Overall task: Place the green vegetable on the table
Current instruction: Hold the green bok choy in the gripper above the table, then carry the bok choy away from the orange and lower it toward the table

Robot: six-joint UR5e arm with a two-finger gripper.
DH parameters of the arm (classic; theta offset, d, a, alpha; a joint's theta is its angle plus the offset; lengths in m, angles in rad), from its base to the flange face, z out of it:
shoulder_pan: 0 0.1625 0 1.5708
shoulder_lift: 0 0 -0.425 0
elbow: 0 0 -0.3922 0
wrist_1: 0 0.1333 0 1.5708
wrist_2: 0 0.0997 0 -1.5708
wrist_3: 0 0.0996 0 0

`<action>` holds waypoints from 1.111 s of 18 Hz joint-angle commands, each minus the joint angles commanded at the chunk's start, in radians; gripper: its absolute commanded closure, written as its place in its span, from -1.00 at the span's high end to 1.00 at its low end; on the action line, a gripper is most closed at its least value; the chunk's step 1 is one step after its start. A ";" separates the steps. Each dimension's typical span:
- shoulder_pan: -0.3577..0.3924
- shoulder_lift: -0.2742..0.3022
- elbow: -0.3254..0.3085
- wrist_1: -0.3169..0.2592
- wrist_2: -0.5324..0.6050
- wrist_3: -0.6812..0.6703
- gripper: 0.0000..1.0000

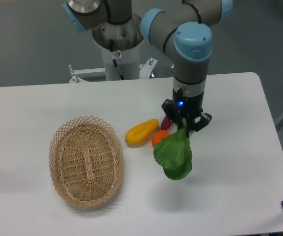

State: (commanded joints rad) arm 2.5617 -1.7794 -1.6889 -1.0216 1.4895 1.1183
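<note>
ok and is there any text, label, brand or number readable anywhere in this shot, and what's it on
None: no readable word, number or logo shows anywhere.
The arm's gripper carries only a lit blue dot, not text.
The green vegetable hanging from its jaws, the wicker basket and the table are unmarked.

One camera sits high in front of the bench (43, 98), looking down and across at the robot arm (190, 44) behind.

No readable text, label, brand, number or sign shows on anything in view; the only marking is a small blue light glowing on the arm's wrist.
</note>
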 joint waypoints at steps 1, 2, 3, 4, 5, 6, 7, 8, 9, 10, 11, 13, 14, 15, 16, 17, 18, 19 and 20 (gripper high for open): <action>0.000 -0.002 -0.002 0.000 0.000 0.000 -0.42; 0.000 -0.002 -0.002 0.000 0.000 0.000 -0.42; 0.002 -0.002 -0.002 0.000 0.000 0.000 -0.42; 0.002 -0.002 0.000 -0.002 0.000 0.000 -0.42; 0.003 -0.003 0.000 0.000 0.002 0.002 -0.42; 0.006 -0.005 0.000 0.002 0.003 0.002 -0.42; 0.018 -0.005 0.000 0.003 0.000 0.017 -0.42; 0.026 -0.005 -0.002 0.002 0.000 0.038 -0.42; 0.028 -0.008 -0.005 0.002 0.005 0.057 -0.42; 0.038 -0.009 -0.006 0.003 0.005 0.069 -0.42; 0.054 -0.009 -0.008 0.003 0.003 0.086 -0.42; 0.083 -0.012 -0.011 0.000 0.002 0.147 -0.42; 0.101 -0.012 -0.015 -0.002 0.003 0.175 -0.42; 0.118 -0.012 -0.018 -0.002 0.005 0.202 -0.42; 0.136 -0.020 -0.021 0.002 0.006 0.231 -0.42; 0.155 -0.032 -0.021 0.003 0.006 0.260 -0.42; 0.170 -0.044 -0.021 0.008 0.008 0.287 -0.42; 0.185 -0.051 -0.029 0.011 0.008 0.314 -0.42; 0.201 -0.054 -0.038 0.015 0.005 0.339 -0.42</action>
State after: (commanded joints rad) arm 2.7625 -1.8331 -1.7272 -1.0063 1.4941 1.4570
